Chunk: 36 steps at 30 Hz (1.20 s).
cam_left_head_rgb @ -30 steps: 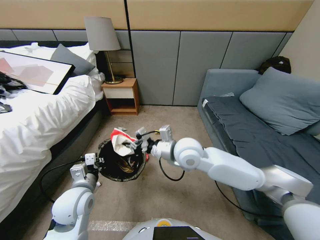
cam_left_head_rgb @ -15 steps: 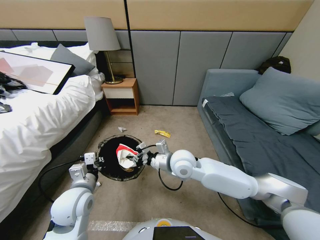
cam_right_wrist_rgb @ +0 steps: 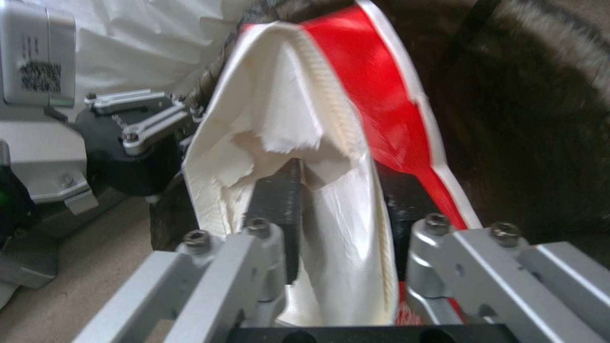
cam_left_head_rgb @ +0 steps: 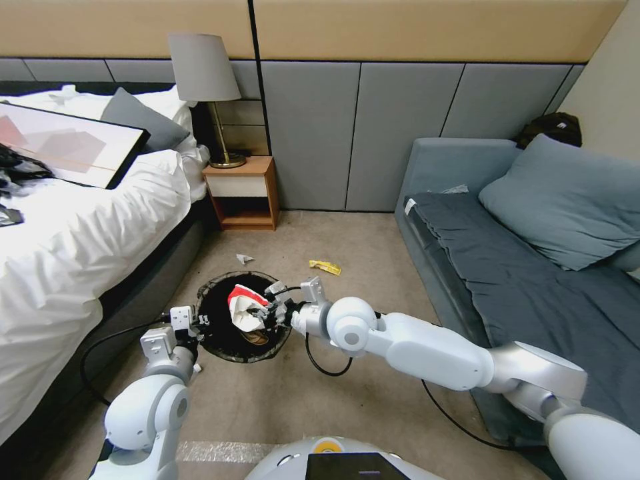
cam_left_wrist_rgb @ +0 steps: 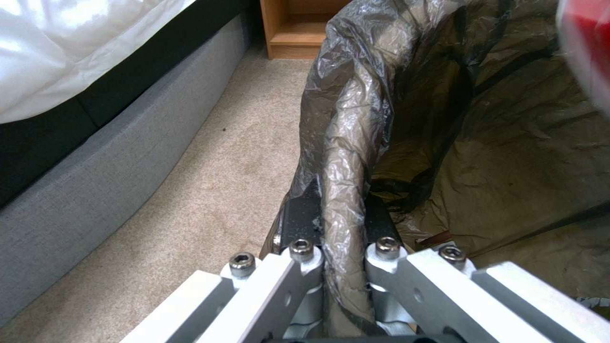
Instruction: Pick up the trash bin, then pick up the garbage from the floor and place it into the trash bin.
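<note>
My left gripper (cam_left_head_rgb: 198, 323) clamps the trash bin (cam_left_head_rgb: 220, 347) rim, right gripper (cam_left_head_rgb: 272, 311) is opening around red-white wrapper (cam_left_head_rgb: 241, 307) over it; next, release.

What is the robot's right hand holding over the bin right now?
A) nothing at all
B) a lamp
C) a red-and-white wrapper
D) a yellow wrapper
C: the right hand is shut on the red-and-white wrapper above the mouth of the trash bin, while the yellow wrapper lies on the carpet and the left hand grips the bin's bag-covered rim.
</note>
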### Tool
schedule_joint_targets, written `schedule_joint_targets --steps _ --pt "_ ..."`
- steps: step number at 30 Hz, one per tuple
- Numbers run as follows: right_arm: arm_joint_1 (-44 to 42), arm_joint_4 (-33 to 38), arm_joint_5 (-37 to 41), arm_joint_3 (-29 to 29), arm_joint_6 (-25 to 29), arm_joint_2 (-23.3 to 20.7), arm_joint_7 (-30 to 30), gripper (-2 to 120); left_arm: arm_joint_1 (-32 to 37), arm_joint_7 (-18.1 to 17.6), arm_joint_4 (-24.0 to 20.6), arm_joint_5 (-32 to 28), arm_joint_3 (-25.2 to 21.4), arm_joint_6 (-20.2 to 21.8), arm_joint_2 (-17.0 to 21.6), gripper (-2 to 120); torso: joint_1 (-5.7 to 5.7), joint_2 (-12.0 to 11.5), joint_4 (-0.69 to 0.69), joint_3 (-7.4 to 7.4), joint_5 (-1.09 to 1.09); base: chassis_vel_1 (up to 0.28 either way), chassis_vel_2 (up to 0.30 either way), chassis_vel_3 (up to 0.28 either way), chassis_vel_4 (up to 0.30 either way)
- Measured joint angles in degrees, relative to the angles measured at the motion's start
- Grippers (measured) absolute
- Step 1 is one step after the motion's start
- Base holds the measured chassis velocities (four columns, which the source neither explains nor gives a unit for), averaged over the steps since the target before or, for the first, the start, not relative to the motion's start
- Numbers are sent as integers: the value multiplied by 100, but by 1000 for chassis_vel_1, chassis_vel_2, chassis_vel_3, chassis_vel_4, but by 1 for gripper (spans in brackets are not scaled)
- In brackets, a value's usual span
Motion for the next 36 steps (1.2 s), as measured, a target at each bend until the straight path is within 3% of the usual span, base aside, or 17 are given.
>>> schedule_joint_targets --steps 10,14,16,19,36 --pt "-73 8 22 119 -11 -188 -25 73 -27 -19 19 4 13 0 5 0 0 0 -1 0 1 0 0 0 0" --pt "-95 10 22 161 -12 -208 -27 80 -34 -55 14 -52 13 0 3 0 0 0 1 0 1 0 0 0 0" --pt "-116 -6 20 199 -19 -273 -34 92 -43 -70 2 -85 13 0 3 0 0 0 0 0 1 0 0 0 0" --pt "-121 -14 11 200 -22 -304 -40 98 -45 -70 -8 -86 11 0 12 0 0 0 -1 0 1 0 0 0 0" --pt "-402 245 -79 483 -33 -484 -98 100 -50 -11 -2 -25 -3 1 63 0 0 0 0 0 1 0 0 0 0"
